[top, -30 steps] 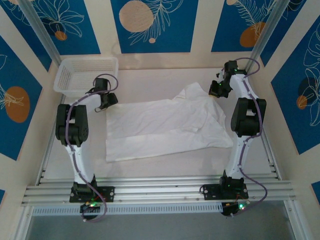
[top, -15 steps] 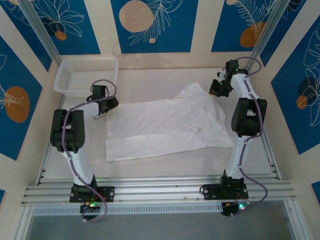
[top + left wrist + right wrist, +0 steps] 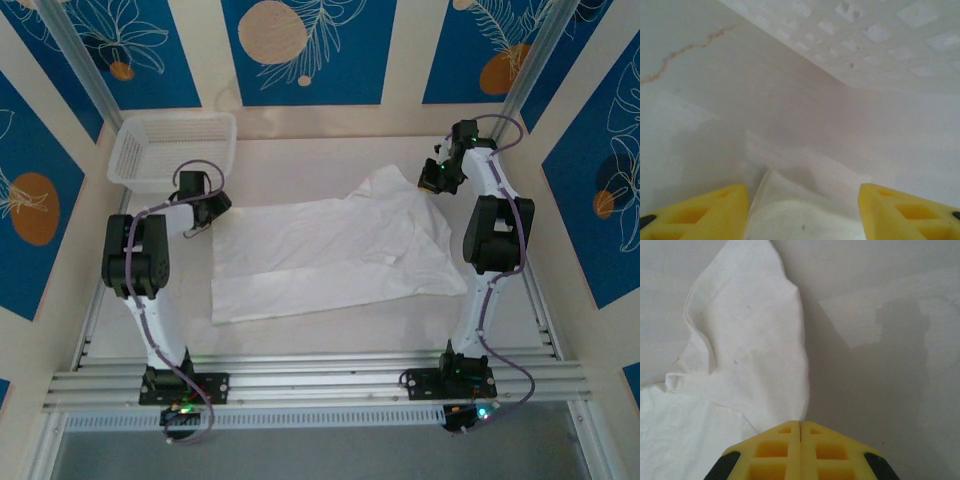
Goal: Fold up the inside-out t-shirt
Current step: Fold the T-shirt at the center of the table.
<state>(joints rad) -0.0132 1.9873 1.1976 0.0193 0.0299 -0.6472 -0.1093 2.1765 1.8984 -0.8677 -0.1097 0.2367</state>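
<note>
Since the right gripper (image 3: 800,426) jaws look pinched on the shirt (image 3: 340,255) spread across the table (image 3: 300,160), I'd drop the left gripper (image 3: 802,200), jaws wide over its corner, right down before closing, so it catches both layers.

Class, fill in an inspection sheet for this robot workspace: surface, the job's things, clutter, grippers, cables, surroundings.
Surface: pale table with a thin brownish mark near the basket.
Job's things: white t-shirt lies spread across the middle, its far right part drawn up to a peak.
Clutter: white mesh basket in the far left corner, apart from the t-shirt.
Grippers: left gripper is open over the t-shirt's far left corner; right gripper is shut on the t-shirt's edge.
Cables: purplish cables loop along both arms, off the cloth.
Surroundings: blue patterned panels; metal rails at the near edge.
</note>
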